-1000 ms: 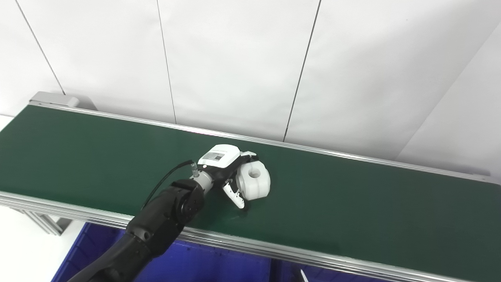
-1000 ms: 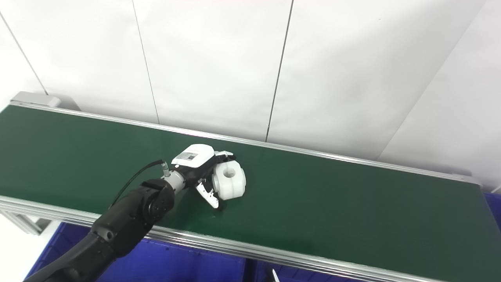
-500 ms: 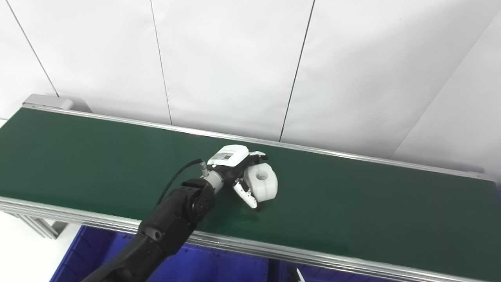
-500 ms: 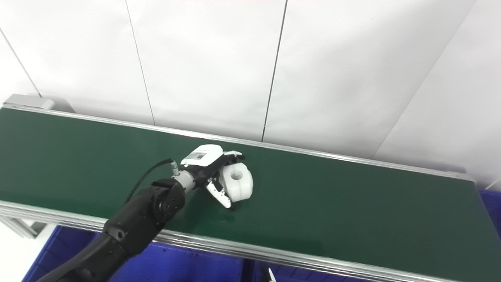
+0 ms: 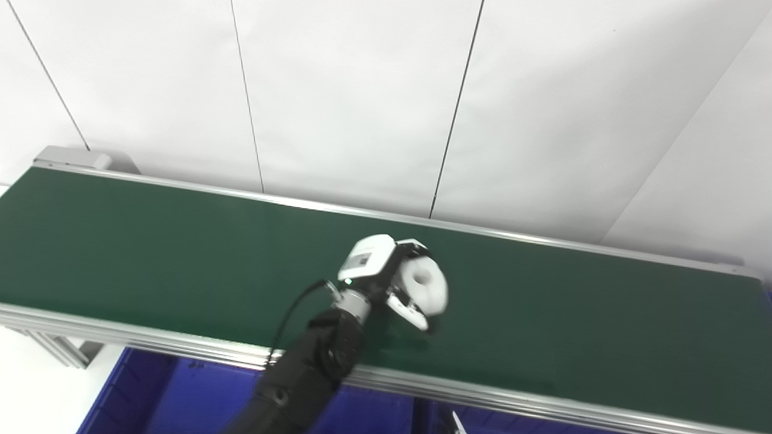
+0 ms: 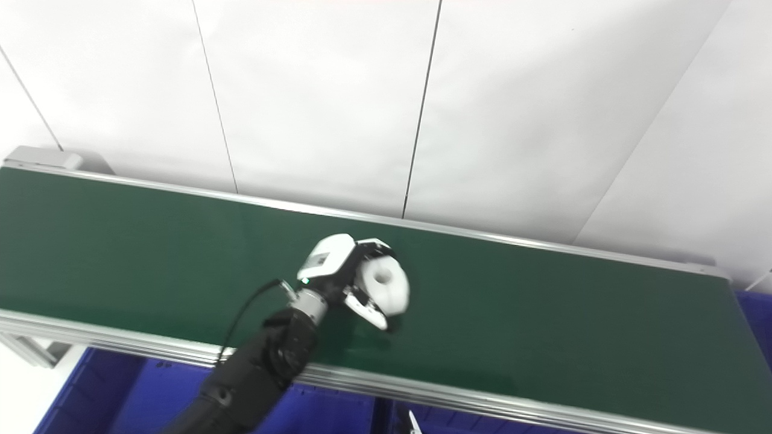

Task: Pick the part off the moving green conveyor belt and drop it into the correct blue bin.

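Left hand (image 5: 386,278) closed around white part (image 5: 426,287) | part over green conveyor belt (image 5: 151,253) | blue bin (image 5: 181,401) below near edge

Bright even light, white wall (image 5: 362,90) slightly washed out, soft shadows, motion blur on hand (image 5: 392,280)

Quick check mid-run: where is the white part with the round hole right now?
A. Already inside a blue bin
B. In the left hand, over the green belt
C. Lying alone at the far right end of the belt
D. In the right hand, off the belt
B: the left hand has its fingers closed around the white part above the green belt; only a fingertip of the right hand is in view.
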`<state>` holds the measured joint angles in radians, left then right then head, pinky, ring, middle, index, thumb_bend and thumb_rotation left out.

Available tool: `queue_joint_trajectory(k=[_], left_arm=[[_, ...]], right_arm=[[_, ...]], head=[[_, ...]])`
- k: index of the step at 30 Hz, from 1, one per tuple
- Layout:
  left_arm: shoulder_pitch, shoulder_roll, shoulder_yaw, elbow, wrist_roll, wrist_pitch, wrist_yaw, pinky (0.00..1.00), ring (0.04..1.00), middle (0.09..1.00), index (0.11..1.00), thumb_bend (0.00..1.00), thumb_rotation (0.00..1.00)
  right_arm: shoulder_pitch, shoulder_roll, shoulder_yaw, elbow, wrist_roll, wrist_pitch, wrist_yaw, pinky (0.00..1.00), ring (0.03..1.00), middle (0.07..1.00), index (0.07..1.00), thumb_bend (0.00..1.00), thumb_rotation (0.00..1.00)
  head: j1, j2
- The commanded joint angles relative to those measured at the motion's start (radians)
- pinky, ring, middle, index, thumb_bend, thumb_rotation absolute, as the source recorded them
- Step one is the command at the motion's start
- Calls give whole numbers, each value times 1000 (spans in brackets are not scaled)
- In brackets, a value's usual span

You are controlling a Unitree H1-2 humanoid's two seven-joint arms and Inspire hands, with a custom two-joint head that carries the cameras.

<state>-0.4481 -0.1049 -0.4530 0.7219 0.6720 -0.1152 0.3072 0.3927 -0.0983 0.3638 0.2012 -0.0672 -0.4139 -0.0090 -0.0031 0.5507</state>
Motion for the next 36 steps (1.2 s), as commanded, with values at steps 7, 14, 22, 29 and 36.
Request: queue_joint_trajectory(k=[7,14,22,29,36], left_arm=[[5,-69,-9,92,-28,-50,82,317,394,444,512,519,0],[17,-69,-9,86,-42,-37,80,331,410,447,512,520,0],[48,-21,15,-71,-76,-25,12,306,384,442,515,520,0],[126,86,45,-431,-73,47,-128,324,396,450,510,522,0],[248,224,73,-810,-72,135,-299,325,393,449,514,521,0]], right_arm=[[16,13,3,-44,-7,-56,3,970,978,1000,1000,788,907],[27,23,2,-60,3,-56,13,970,966,1000,1000,778,898],[30,27,-2,-69,4,-55,21,965,962,1000,1000,776,910],[32,29,-16,-97,16,-46,34,960,958,1000,1000,782,918],[42,11,-44,-157,50,-15,75,983,968,1000,1000,788,962]], head=[[-15,11],[-18,16],[-19,43],[27,98],[120,172]])
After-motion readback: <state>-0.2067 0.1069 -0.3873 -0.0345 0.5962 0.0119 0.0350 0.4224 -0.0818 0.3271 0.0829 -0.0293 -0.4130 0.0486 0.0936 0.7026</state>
